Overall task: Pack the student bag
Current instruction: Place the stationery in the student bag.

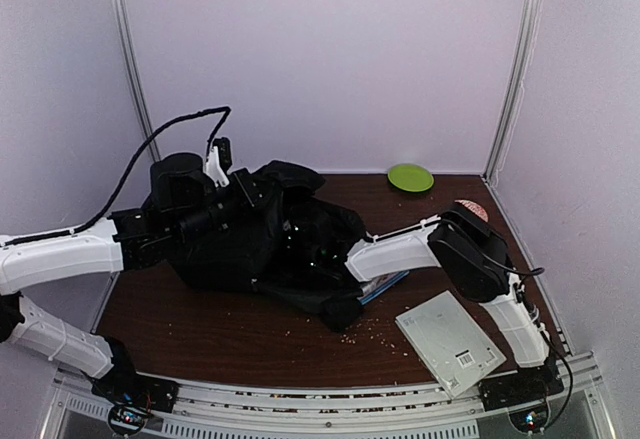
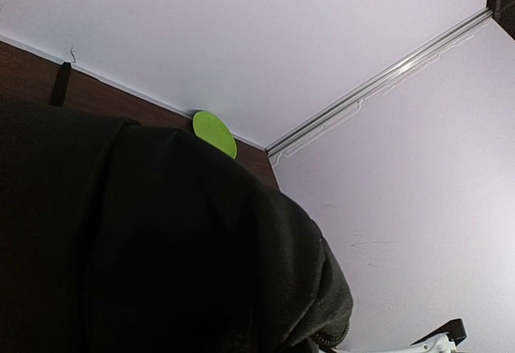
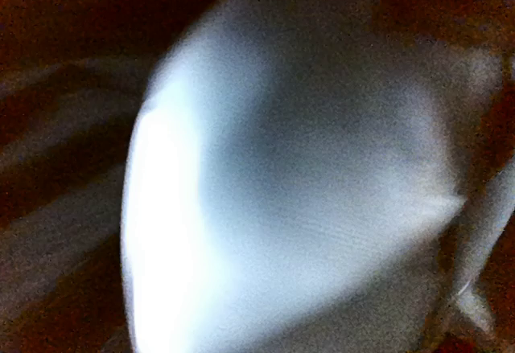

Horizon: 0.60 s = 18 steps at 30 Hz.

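The student bag (image 1: 240, 249), a big black fabric heap, lies mid-table. My left gripper (image 1: 238, 197) is at the bag's upper edge, shut on the fabric and holding it up. That black fabric (image 2: 161, 248) fills the lower left of the left wrist view and hides the fingers. My right arm (image 1: 395, 252) reaches in from the right, and its gripper is sunk in the bag's opening, out of sight. In the right wrist view only a blurred pale blue-white surface (image 3: 282, 192) shows, very close, and no fingers can be made out.
A white booklet (image 1: 450, 344) lies near the front right. A blue-edged flat thing (image 1: 388, 284) pokes out under the right forearm. A green plate (image 1: 410, 177) sits at the back by the wall. A pink object (image 1: 473, 209) shows behind the right elbow. Crumbs (image 1: 365, 334) dot the table.
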Each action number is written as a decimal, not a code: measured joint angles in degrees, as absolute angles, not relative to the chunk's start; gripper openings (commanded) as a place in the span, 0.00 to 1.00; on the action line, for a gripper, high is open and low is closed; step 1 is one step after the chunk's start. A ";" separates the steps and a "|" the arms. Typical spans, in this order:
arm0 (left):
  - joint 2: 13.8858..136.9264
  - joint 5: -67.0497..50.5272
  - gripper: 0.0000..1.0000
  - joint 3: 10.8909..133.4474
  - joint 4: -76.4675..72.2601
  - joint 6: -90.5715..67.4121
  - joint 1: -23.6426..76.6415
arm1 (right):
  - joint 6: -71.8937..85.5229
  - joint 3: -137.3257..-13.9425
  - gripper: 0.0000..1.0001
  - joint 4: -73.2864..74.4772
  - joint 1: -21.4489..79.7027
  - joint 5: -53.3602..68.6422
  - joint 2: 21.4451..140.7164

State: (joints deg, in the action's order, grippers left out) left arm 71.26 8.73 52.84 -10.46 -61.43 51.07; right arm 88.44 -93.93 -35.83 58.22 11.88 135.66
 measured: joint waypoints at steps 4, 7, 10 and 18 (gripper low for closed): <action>67.64 8.99 0.00 52.12 -8.80 -60.93 49.74 | 87.50 -90.24 0.90 -36.47 58.26 12.84 131.39; 65.63 9.43 0.00 51.72 -7.68 -60.73 48.56 | 86.98 -87.81 0.91 -37.50 58.26 13.32 128.75; 64.20 9.63 0.00 51.29 -7.03 -60.66 47.48 | 86.63 -85.49 0.92 -38.26 58.28 13.54 126.65; 61.30 9.67 0.00 50.50 -5.65 -60.58 45.08 | 84.84 -80.86 0.90 -38.96 58.63 14.33 121.73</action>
